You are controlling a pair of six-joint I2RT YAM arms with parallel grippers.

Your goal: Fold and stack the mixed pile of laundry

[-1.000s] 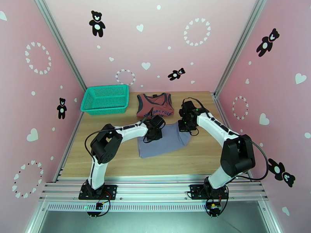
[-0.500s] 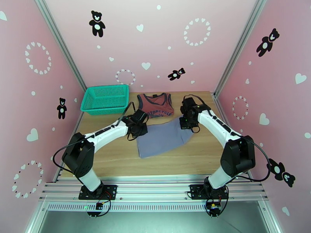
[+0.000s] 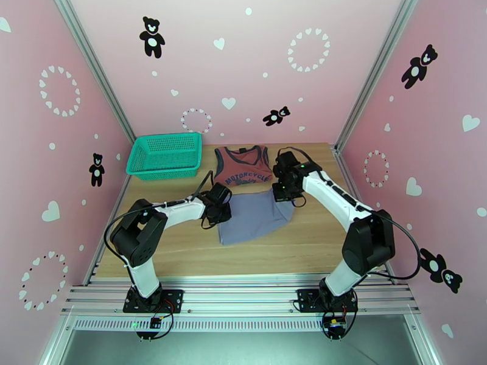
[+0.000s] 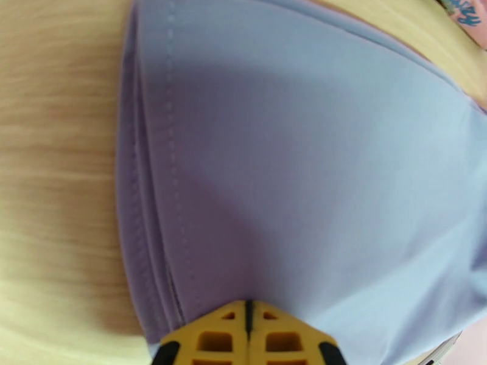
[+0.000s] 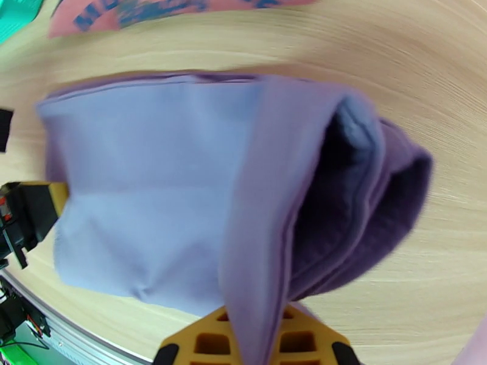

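Lies mid-surface [image 3: 182,250]: grey-lavender shirt [image 3: 255,215], part-folded, at 6 o'clock of the flat tank top [image 3: 243,166]. Clamped at the 9 o'clock hem by left pincer [image 4: 246,311], at the 1 o'clock fold by right pincer [image 5: 255,326]. Expect soft, light, limp cloth, likely to sag and shift between layers. Grip through all layers at hems or corners.

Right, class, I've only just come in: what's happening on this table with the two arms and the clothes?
Two robot arms are working on a grey shirt in the middle of the table. The left tool is shut on its left edge. The right tool is shut on its right side, where the cloth is lifted into a loose fold. A red tank top lies flat just behind the shirt, and a teal basket sits at the back left.
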